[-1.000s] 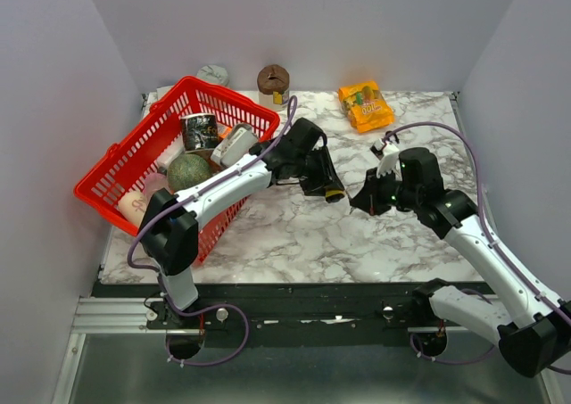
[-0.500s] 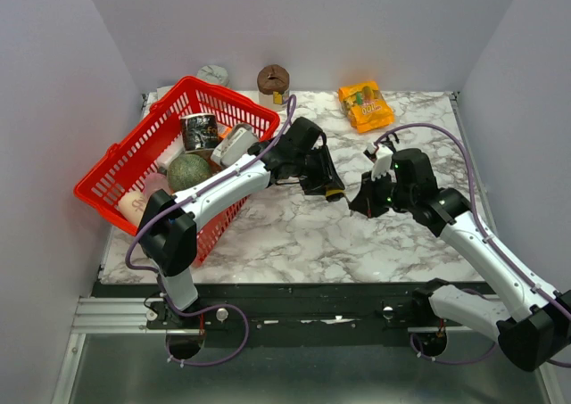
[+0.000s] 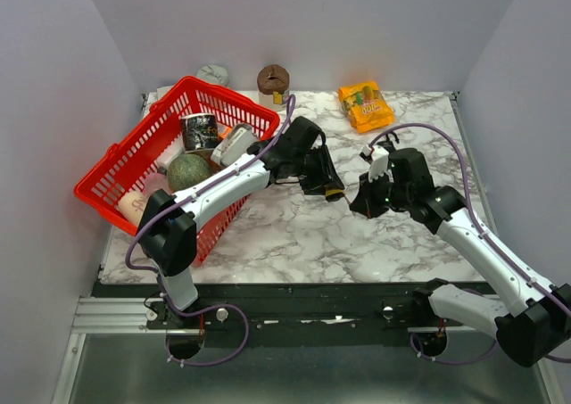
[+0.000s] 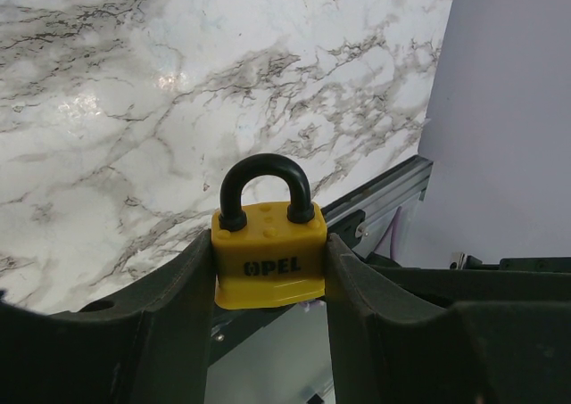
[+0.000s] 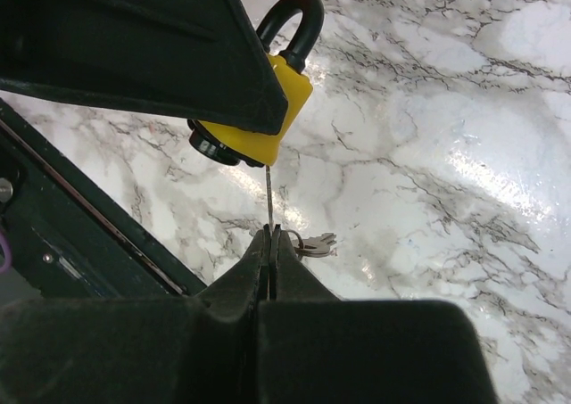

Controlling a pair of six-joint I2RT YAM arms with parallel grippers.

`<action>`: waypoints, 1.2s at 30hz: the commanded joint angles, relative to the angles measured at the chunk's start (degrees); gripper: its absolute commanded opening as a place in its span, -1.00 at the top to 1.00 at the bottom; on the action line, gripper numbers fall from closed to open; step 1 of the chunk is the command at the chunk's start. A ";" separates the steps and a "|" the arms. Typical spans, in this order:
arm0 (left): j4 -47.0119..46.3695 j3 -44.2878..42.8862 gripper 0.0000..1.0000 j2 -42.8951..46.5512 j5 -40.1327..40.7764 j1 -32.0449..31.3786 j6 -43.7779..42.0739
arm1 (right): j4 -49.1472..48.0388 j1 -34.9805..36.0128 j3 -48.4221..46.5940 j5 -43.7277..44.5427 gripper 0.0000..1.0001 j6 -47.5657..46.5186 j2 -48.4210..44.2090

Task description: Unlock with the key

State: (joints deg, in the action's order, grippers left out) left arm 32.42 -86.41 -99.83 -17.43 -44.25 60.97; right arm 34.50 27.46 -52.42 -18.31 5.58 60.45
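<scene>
Nearest to me, the right gripper (image 5: pixel 270 234) was clenched on the key (image 5: pixel 268 194). It pinched the key by its head, so the thin blade stood edge-on and pointed up at the underside of the padlock (image 4: pixel 268 261). A second key (image 5: pixel 312 242) hung loose on its ring beside the fingers. The blade tip reached the lock's base, though I could not tell whether it had entered the keyway. I judged the key to be light, stiff and small, and apt to swivel between the pads, so the head was the right place to hold it for turning. Just beyond, over the middle of the marble table (image 3: pixel 294 234), the left gripper (image 3: pixel 332 190) was clamped on the padlock's yellow body, one finger on each narrow side. That left the black shackle (image 4: pixel 265 168) and the base free. The lock looked rigid and dense for its size, and its smooth casing was probably a little slippery under a twisting load. "OPEL" was printed in black on its face. Farther off to the left stood a red basket (image 3: pixel 131 135) full of goods, and an orange packet (image 3: pixel 366 105) lay at the far edge. I could not read the printing on either.
</scene>
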 commanded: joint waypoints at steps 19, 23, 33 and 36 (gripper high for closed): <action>-1.84 -1.74 1.00 1.13 -4.98 0.04 -0.15 | 2.59 0.93 -3.30 -1.12 0.99 -4.97 -1.12; -1.84 -1.83 1.00 0.95 -5.24 0.04 -0.15 | 2.76 0.93 -4.35 -1.03 0.99 -6.73 -0.68; -1.84 -2.36 1.00 0.43 -5.68 0.04 -0.33 | 2.41 0.93 -4.27 -0.68 0.99 -7.16 0.90; -1.93 -2.45 1.00 0.34 -6.03 0.04 -0.33 | 2.24 0.93 -4.00 -0.41 0.99 -7.69 1.78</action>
State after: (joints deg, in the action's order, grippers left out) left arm 32.21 -86.50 -99.85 -20.01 -44.21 60.88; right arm 37.04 28.08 -55.22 -20.38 -0.32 60.75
